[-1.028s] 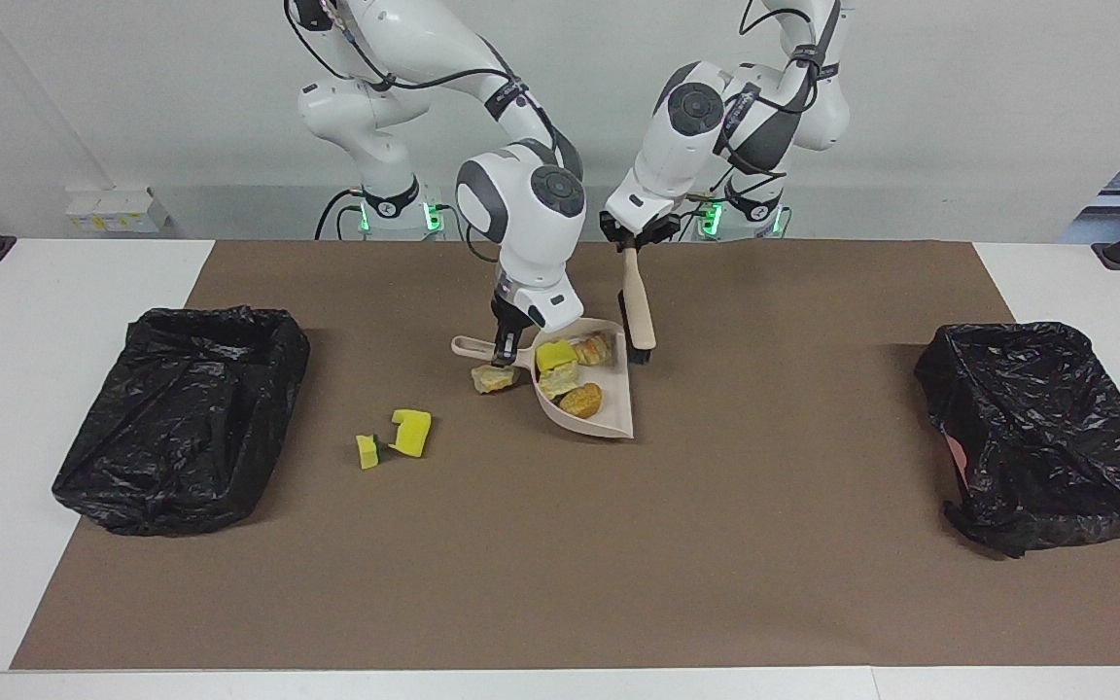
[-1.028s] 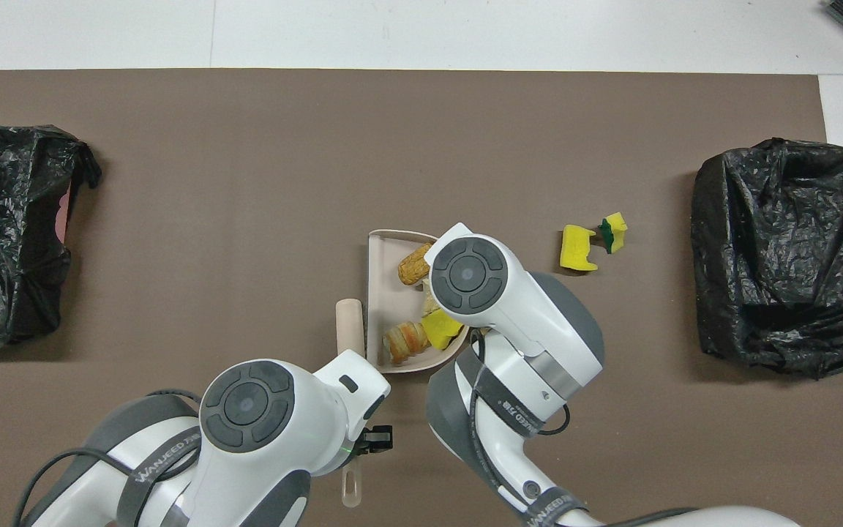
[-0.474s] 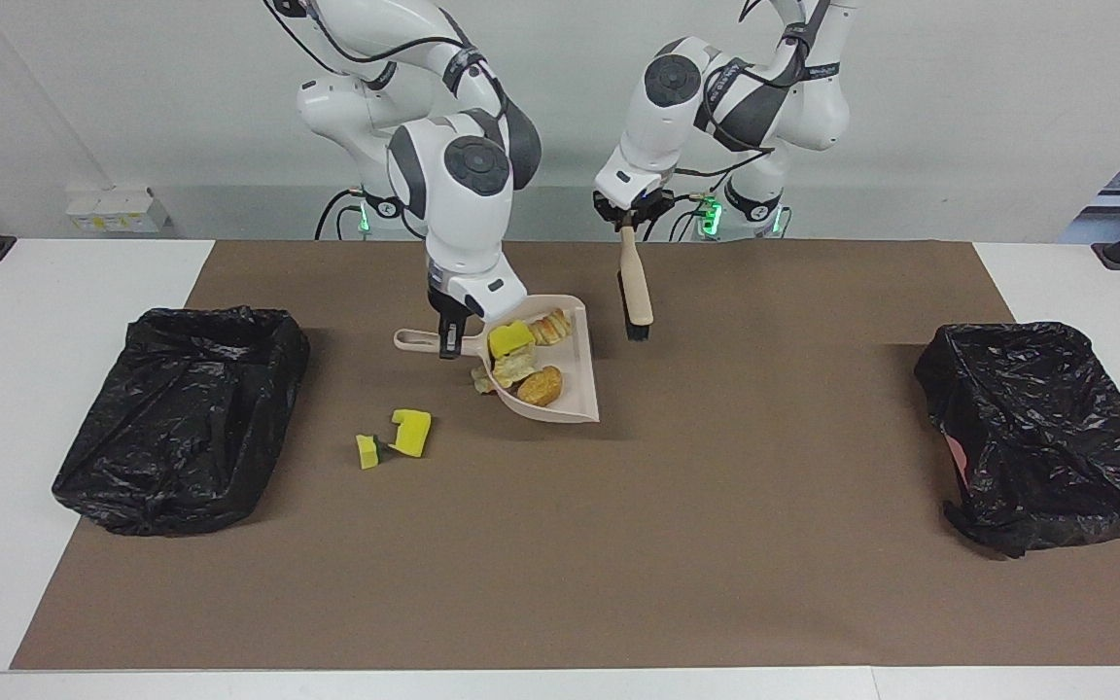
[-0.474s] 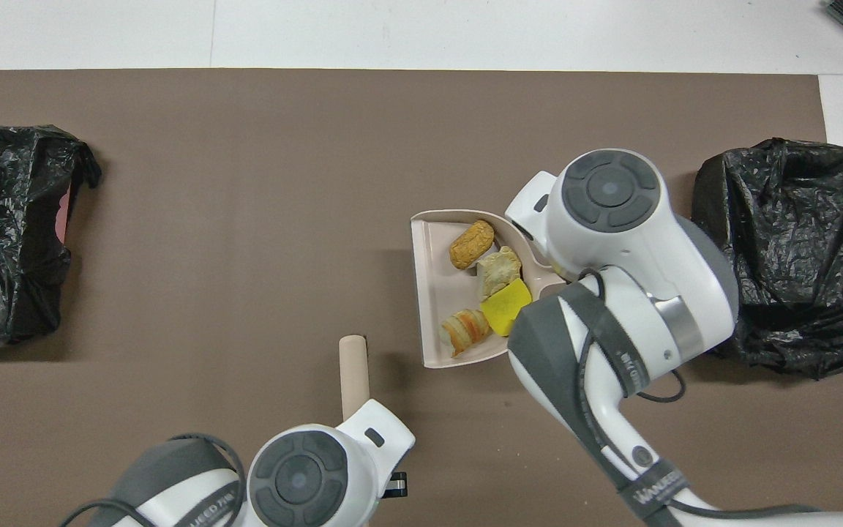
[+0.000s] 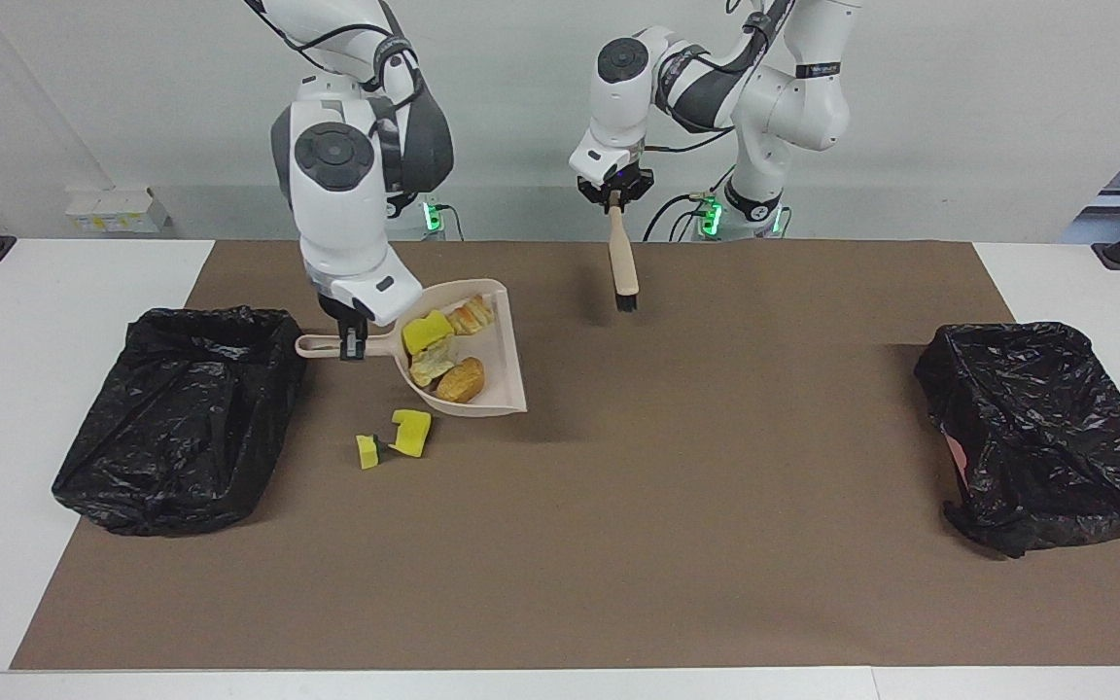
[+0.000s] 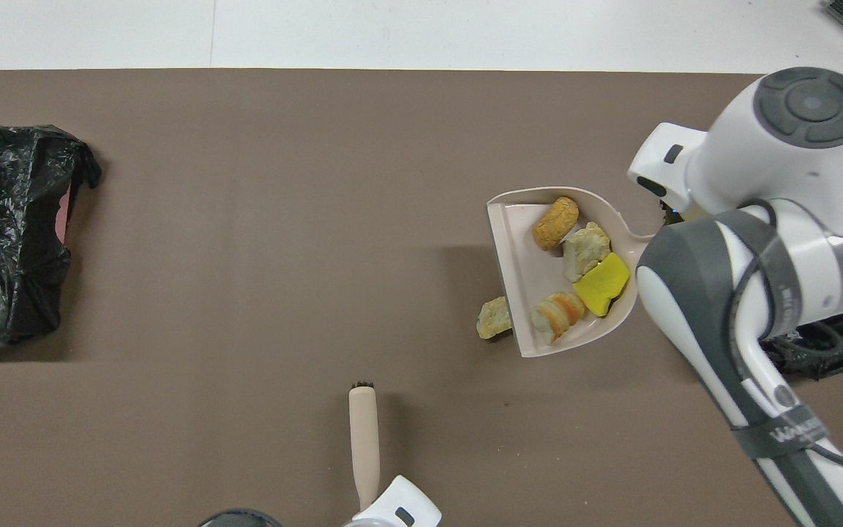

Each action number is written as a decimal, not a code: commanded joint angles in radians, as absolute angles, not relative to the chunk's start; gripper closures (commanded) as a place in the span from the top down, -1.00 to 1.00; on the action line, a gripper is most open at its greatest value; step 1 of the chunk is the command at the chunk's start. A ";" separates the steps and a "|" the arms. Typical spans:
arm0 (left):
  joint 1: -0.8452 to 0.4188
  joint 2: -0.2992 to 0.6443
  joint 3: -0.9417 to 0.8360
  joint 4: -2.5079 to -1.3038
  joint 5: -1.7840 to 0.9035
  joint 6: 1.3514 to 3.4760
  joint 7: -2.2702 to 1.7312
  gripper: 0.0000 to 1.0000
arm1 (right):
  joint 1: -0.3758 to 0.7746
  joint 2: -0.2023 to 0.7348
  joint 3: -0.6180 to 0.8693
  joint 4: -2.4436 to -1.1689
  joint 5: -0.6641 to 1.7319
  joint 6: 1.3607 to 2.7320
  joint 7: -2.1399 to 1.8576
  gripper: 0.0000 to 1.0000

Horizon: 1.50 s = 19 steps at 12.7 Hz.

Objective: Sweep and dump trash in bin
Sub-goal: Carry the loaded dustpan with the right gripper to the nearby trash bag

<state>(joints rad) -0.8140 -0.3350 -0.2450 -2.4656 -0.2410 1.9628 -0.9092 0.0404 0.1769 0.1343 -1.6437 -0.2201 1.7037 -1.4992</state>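
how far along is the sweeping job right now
Partly done. Four scraps sit in the dustpan, which the right gripper holds up by its handle, next to the bin at the right arm's end. The left gripper holds the brush clear of the mat. Nothing looks dumped yet. Left: two yellow sponge pieces and a tan lump lie unswept on the mat.

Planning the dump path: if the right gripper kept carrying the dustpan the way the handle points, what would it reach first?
Probably the black bin at the right arm's end; the right gripper holds the dustpan by its handle just beside its rim. Nothing else shows between, though height is unclear.
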 commanded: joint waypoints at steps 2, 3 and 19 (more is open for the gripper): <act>-0.917 -0.362 -0.239 -2.572 -0.225 2.103 -0.988 -1.00 | -0.087 0.170 0.144 -1.606 -0.256 1.683 -1.694 -1.00; -0.925 -0.359 -0.239 -2.586 -0.227 2.123 -0.991 -1.00 | -0.124 0.172 0.144 -1.606 -0.273 1.693 -1.748 -1.00; -0.865 -0.278 -0.238 -2.602 -0.310 2.189 -0.851 -0.55 | -0.419 0.179 0.147 -1.684 -0.901 1.963 -1.490 -1.00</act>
